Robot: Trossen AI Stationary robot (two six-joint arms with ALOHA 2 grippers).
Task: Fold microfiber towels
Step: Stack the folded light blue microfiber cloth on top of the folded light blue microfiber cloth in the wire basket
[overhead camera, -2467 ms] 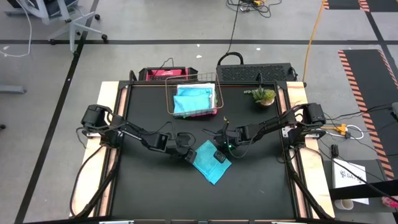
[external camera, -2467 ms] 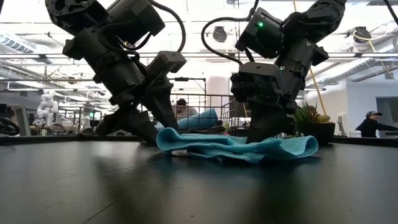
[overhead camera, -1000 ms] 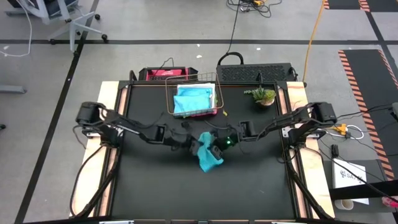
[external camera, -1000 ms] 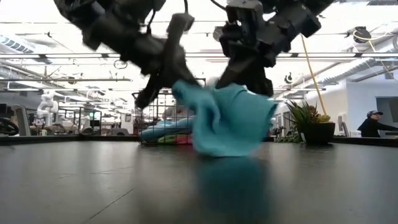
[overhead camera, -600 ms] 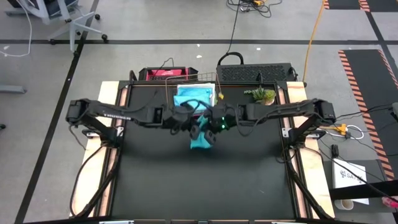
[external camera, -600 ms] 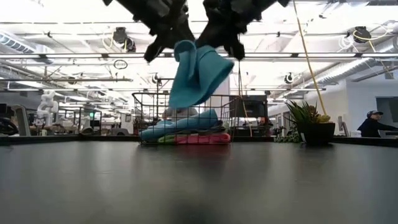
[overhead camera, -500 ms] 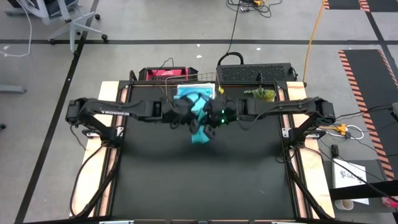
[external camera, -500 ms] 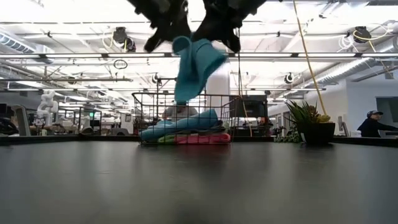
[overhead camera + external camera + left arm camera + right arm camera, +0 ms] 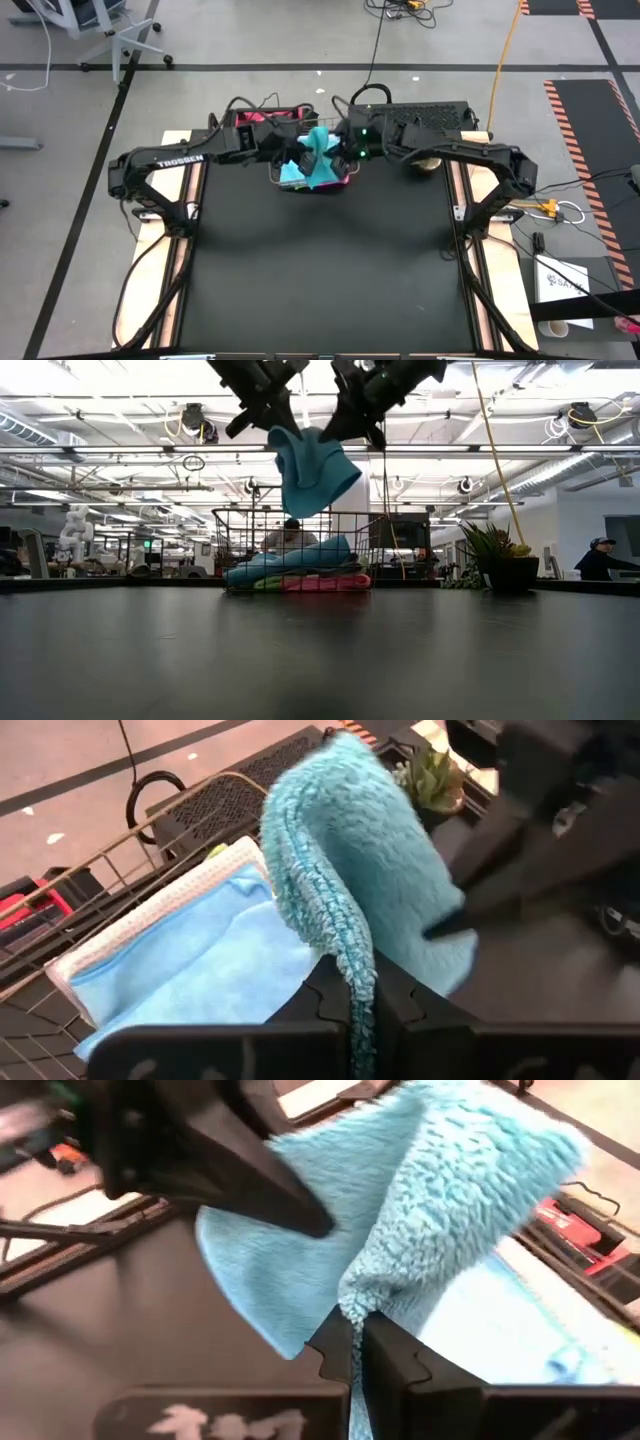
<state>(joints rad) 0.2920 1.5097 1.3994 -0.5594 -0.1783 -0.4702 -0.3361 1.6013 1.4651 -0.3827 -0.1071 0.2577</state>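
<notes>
A turquoise microfiber towel (image 9: 310, 468) hangs bunched in the air between my two grippers, above the copper wire basket (image 9: 297, 530) at the table's far edge. My left gripper (image 9: 268, 420) and right gripper (image 9: 347, 426) are both shut on the towel's top, close together. In the high view the towel (image 9: 320, 160) covers part of the basket (image 9: 285, 180). The basket holds a stack of folded towels: a turquoise one (image 9: 200, 970) on top, with a pale one (image 9: 150, 920) beside it. Lime and pink layers (image 9: 315, 583) lie beneath. My left gripper pinches a ribbed edge of the towel (image 9: 352, 970) between its two fingers, where the cloth is doubled over. The towel hangs slack, clear of the table. My right gripper pinches a bunched fold of the towel (image 9: 352, 1305) between its two fingers. The cloth hangs slack, lifted clear.
A potted plant (image 9: 497, 552) stands at the far right, partly under my right arm. A black box (image 9: 430, 115) and a red-and-black case (image 9: 255, 118) sit behind the table's far edge. People show in the room beyond (image 9: 598, 560). The black tabletop (image 9: 320, 270) stretches toward the near edge.
Both grippers, now shut on the turquoise towel, have risen and gone toward the table's far edge. The towel, whose lower part was near the tabletop a second ago, has been lifted clear and now hangs bunched above the basket.
</notes>
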